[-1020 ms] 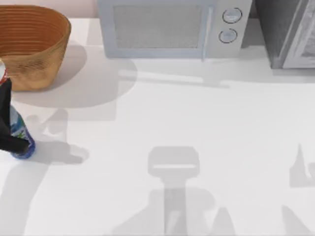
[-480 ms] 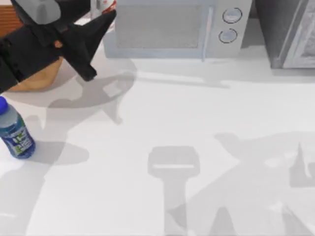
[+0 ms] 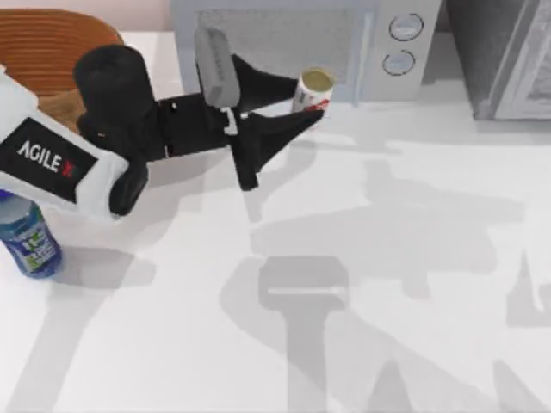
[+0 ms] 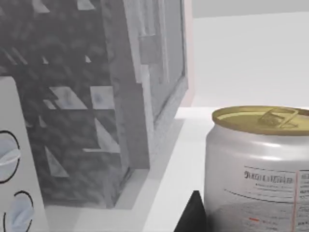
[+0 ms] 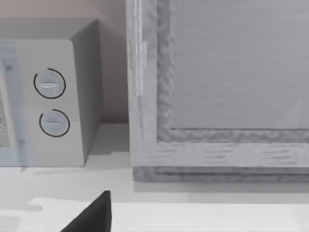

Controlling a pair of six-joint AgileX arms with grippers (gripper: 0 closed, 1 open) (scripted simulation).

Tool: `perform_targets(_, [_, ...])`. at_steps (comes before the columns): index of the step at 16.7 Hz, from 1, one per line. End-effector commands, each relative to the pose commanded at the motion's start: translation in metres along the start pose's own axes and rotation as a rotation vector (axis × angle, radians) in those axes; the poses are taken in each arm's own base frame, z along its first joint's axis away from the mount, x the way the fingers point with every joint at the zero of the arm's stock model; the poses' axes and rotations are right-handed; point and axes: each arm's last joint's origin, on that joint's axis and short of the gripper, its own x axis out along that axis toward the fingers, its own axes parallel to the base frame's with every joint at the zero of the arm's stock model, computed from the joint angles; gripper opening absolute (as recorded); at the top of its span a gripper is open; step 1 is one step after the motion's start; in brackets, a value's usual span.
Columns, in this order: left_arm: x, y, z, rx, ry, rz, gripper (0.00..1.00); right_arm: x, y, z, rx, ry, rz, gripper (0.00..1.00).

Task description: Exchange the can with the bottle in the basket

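Leftmost on the counter (image 3: 413,258), the bottle (image 3: 27,241) stands upright near the left edge: clear plastic, blue cap, blue-and-green label with white marks. Behind it, at the back left corner, sits the basket (image 3: 52,39), orange-brown woven wicker, partly covered by my left arm. That arm reaches rightward across the counter, and the left hand (image 3: 306,101) holds the can (image 3: 313,91) between its two dark fingers, just in front of the microwave (image 3: 379,43). The can is small and white with a red mark on its side and a dull gold top; the left wrist view shows its pull tab and fine print on the wall (image 4: 260,169). Right of the microwave stands a grey cabinet (image 3: 508,52). A dark fingertip of the right hand (image 5: 91,215) shows in the right wrist view; whether that hand is spread or closed I cannot tell.
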Motion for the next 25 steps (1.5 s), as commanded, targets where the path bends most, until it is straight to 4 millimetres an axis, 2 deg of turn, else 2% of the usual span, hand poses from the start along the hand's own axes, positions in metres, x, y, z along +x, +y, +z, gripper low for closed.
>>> perform_targets(3, [0.015, 0.001, -0.060, -0.037, 0.013, -0.118, 0.00, 0.000, 0.000, 0.000, 0.000, 0.000, 0.000, 1.00])
perform_targets(6, [0.020, -0.004, -0.103, -0.073, 0.025, -0.191, 0.00, 0.000, 0.000, 0.000, 0.000, 0.000, 0.000, 1.00])
perform_targets(8, [0.020, -0.006, -0.116, -0.086, 0.030, -0.211, 0.00, 0.000, 0.000, 0.000, 0.000, 0.000, 0.000, 1.00])
perform_targets(13, [0.020, -0.007, -0.118, -0.088, 0.030, -0.214, 0.00, 0.000, 0.000, 0.000, 0.000, 0.000, 0.000, 1.00])
perform_targets(25, [0.020, -0.007, -0.118, -0.088, 0.030, -0.214, 0.90, 0.000, 0.000, 0.000, 0.000, 0.000, 0.000, 1.00])
